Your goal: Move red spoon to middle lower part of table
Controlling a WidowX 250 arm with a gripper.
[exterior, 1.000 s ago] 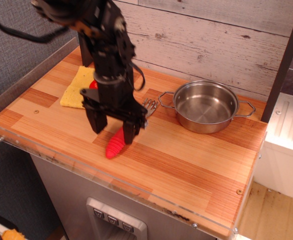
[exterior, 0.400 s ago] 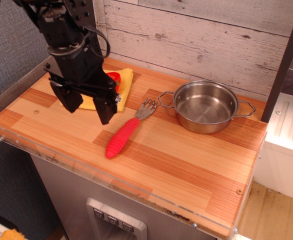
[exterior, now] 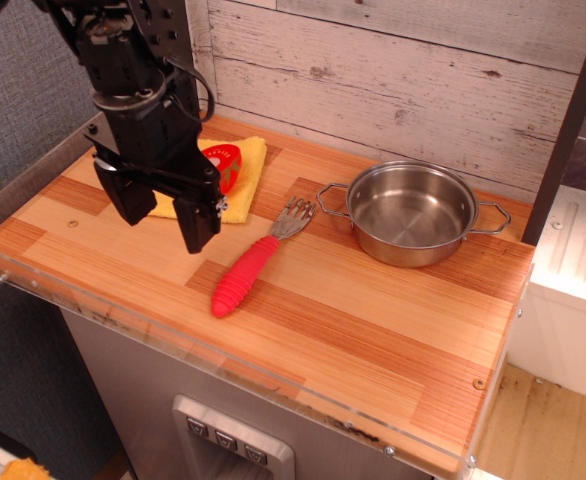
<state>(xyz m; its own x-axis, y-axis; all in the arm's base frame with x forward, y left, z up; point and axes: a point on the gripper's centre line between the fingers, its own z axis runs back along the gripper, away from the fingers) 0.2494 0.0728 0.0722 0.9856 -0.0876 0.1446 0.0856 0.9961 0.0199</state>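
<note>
Observation.image view: red spoon [exterior: 245,276] lies flat mid-table [exterior: 393,330], free of the empty, spread-fingered gripper [exterior: 160,212] hovering beside; judged light and stiff, best pinched across its ribbed handle.

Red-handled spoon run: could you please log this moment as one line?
red ribbed-handled spoon: lying mid-front on wooden butcher-block table | gripper: open, empty, left of spoon | steel pot: right

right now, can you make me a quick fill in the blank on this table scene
1. The red spoon has a handle coloured ____.
2. The steel pot holds ____.
3. The tool holds nothing; its jaws are ____.
4. The yellow cloth lies to the ____ of the pot in the picture.

Missing words: red; nothing; open; left
</note>
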